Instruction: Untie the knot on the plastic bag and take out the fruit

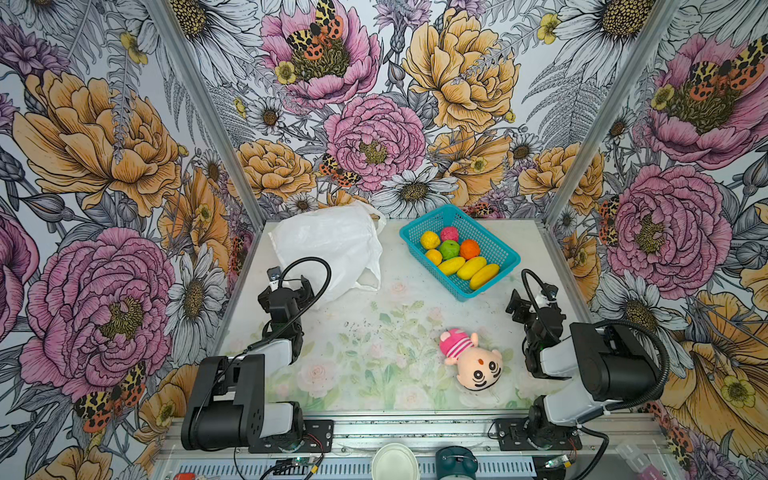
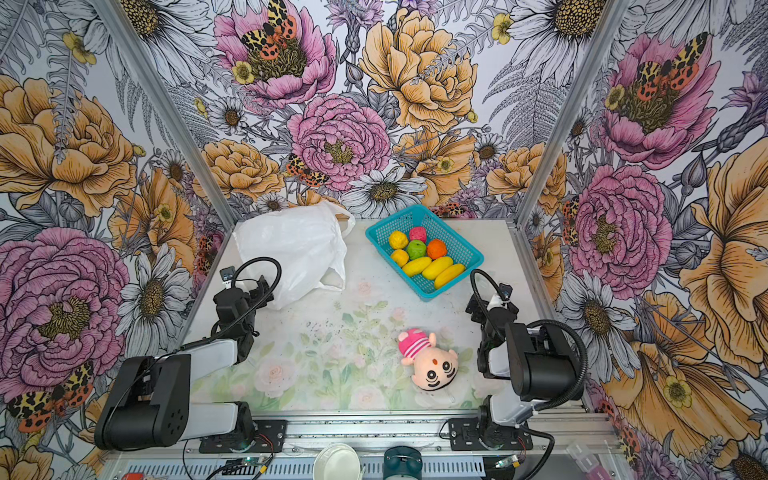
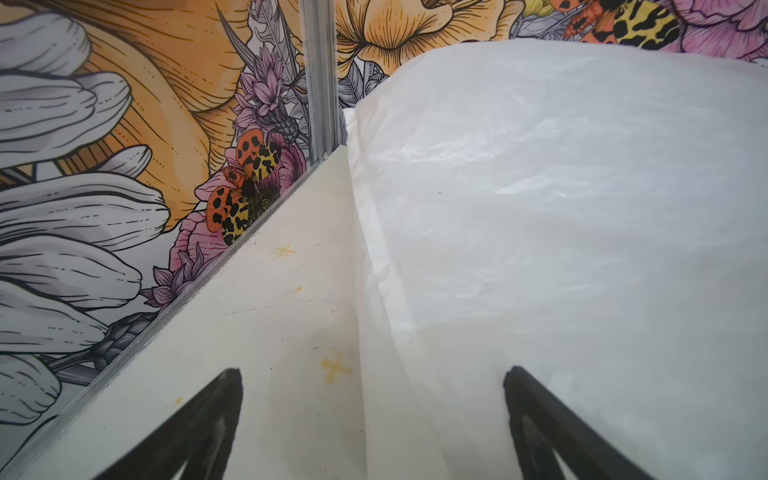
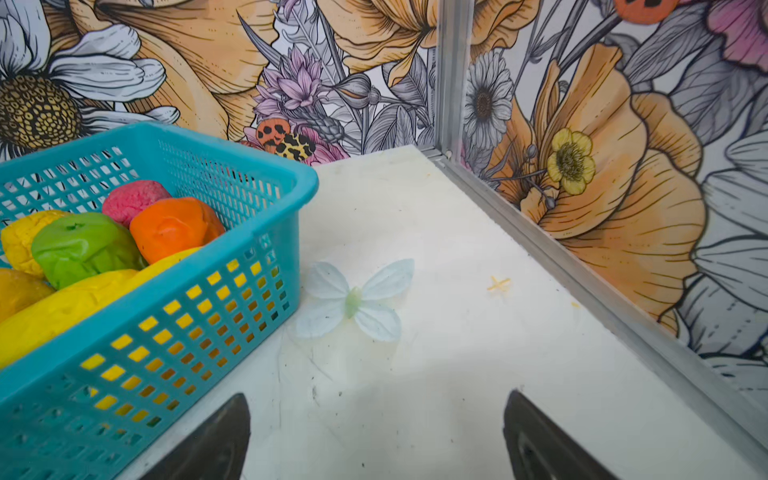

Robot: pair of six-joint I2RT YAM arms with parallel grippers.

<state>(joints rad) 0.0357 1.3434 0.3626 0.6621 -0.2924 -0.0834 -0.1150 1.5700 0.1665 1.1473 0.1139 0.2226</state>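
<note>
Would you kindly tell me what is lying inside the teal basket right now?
The teal basket holds eight toy fruits: three long yellow, two round yellow, one green, one orange, one pink. Whatever lies beneath them is covered.

Both top views look steeply down from above the near edge of the table [image 1: 374, 316], over the left arm [image 1: 224, 399] and right arm [image 1: 611, 365], toward the back wall [image 1: 374, 104]. They sit far enough off to hold the whole table. Both share the bag [image 1: 332, 245], basket [image 1: 496, 247] and doll [image 1: 473, 361] (with only a slight sideways shift between them).

The left wrist camera sits low behind the left gripper [image 3: 372, 370], close over the table. It faces the bag and the back left post [image 3: 320, 75].

The right wrist camera sits equally low behind the right gripper [image 4: 376, 395]. It faces the back right post [image 4: 446, 75], with the basket close alongside.

The bag ties the left wrist view to the top views, the basket the right.
</note>
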